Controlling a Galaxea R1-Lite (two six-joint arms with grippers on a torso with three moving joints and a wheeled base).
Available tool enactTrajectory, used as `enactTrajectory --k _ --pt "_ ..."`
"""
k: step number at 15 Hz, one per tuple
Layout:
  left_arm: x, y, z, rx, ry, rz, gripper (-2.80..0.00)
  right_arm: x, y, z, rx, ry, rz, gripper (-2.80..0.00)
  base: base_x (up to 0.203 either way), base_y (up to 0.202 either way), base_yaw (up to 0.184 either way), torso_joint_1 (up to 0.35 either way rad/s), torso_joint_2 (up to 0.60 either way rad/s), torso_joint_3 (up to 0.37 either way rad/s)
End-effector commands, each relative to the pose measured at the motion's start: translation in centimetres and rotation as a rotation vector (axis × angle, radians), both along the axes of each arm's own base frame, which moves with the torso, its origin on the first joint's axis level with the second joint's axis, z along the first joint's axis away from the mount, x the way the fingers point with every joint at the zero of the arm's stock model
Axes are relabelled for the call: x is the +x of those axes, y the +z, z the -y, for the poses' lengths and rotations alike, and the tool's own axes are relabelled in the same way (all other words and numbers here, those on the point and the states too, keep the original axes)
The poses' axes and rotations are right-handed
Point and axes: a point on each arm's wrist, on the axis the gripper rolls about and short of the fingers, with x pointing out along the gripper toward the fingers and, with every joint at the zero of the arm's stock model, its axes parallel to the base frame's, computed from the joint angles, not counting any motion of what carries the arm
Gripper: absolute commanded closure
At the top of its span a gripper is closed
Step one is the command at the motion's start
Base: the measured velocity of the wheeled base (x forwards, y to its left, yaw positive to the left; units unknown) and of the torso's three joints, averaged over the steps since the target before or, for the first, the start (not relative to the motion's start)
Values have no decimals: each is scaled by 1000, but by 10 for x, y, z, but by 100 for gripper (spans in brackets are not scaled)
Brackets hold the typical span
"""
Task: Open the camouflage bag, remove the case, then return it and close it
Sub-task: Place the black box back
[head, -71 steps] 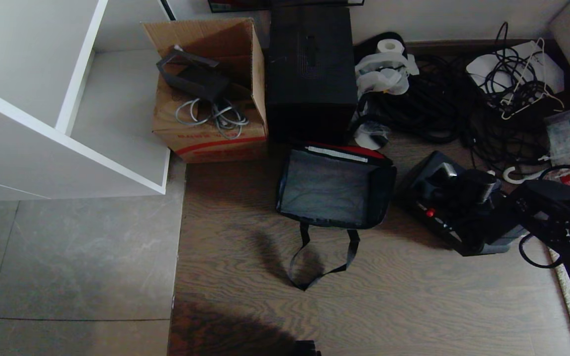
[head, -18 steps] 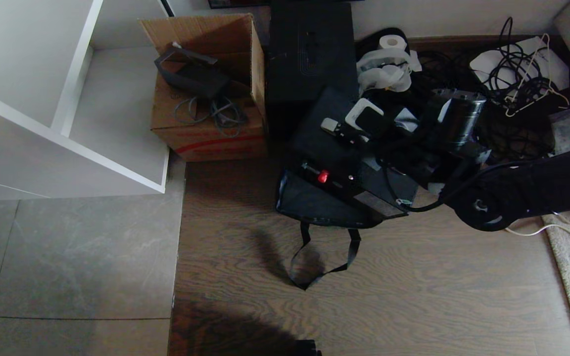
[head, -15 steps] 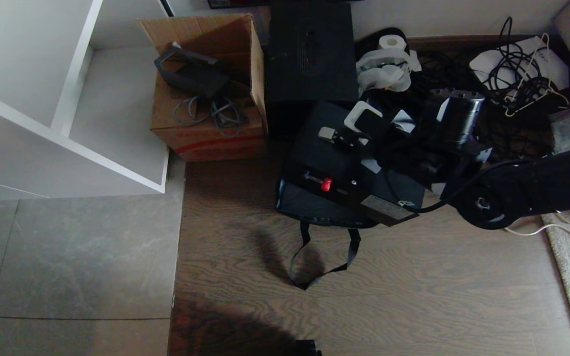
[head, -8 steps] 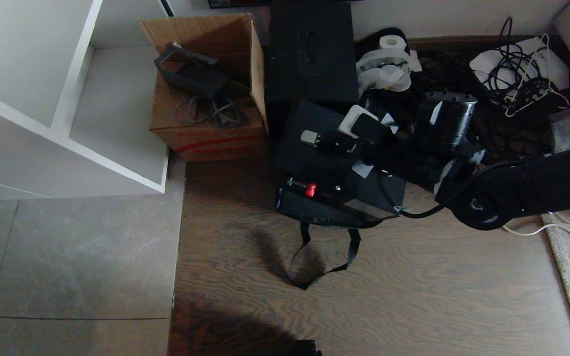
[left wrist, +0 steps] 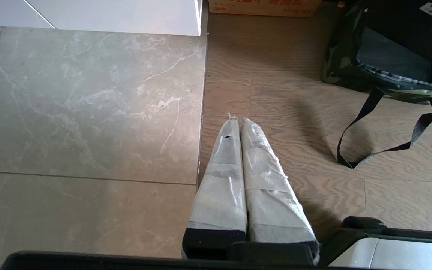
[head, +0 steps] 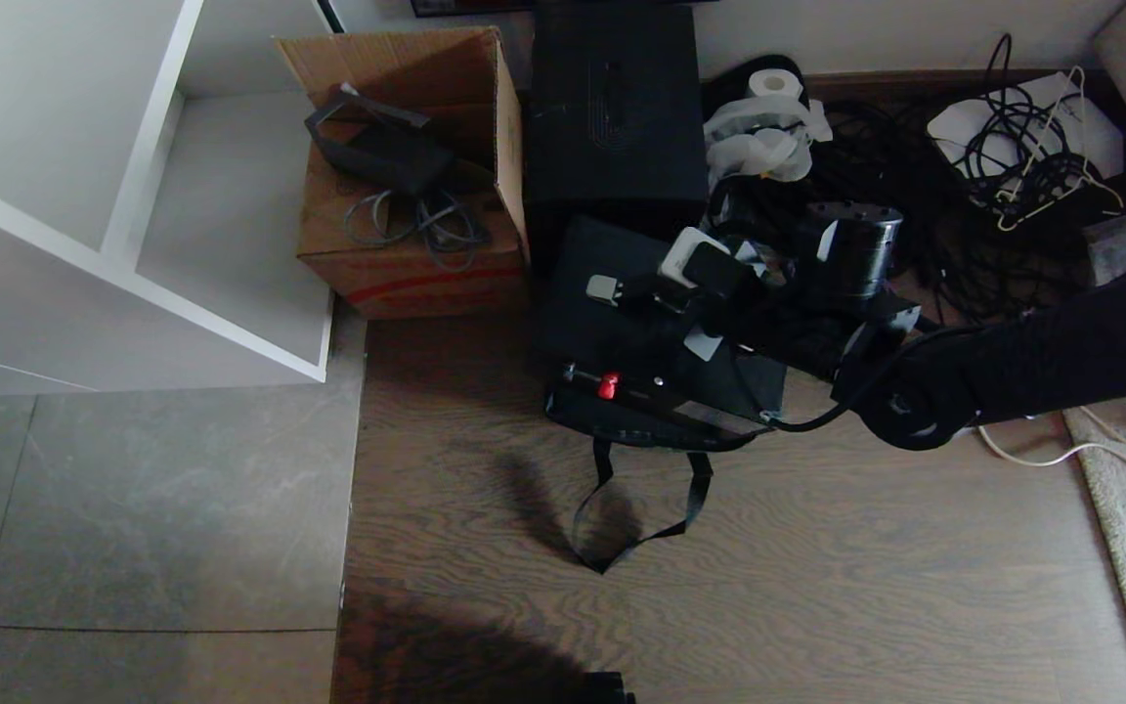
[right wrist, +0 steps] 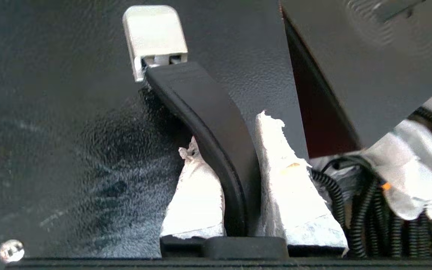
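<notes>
From the head camera, the case point(head: 636, 323) lay tilted over the open camouflage bag point(head: 622, 422), covering nearly all of it; only the bag's near rim and its strap handles point(head: 636, 508), trailing on the wood floor point(head: 817, 587), showed. A small red latch point(head: 608, 384) marked the case's near edge. The right gripper point(head: 695, 293) sat on top of the case at its handle, though the arm's dark bulk hid the fingertips there. Behind stood a black box point(head: 612, 108) and a cardboard box point(head: 407, 176); the cables point(head: 915, 215) beyond were a tangle hard to sort out.

In the left wrist view, the left gripper point(left wrist: 237, 123) hung over the floor with its two padded fingers point(left wrist: 223, 180) pressed together, holding nothing. The bag point(left wrist: 341, 56) was cut off at the frame's edge, its camouflage side just visible.

In the right wrist view, the gripper's point(right wrist: 225, 150) taped fingers point(right wrist: 287, 187) were clamped on the case's strap handle point(right wrist: 208, 116), one on each side. The handle's silver-white end point(right wrist: 154, 35) met the black case surface point(right wrist: 69, 112). The bag itself could not be made out here.
</notes>
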Motion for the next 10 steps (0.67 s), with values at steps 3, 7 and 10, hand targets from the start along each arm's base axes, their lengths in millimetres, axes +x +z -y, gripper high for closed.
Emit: enactTrajectory --k 3,7,10 --pt "1 -3 0 -1 0 -7 0 12 -7 14 -13 -15 -9 0 0 0 0 0 0 0" --pt "1 -3 0 -1 0 -8 0 18 -10 26 -20 -19 -22 0 0 0 0 0 0 0" --pt "1 -2 0 -1 0 -7 0 19 -9 30 -26 1 -25 0 0 0 0 0 0 0"
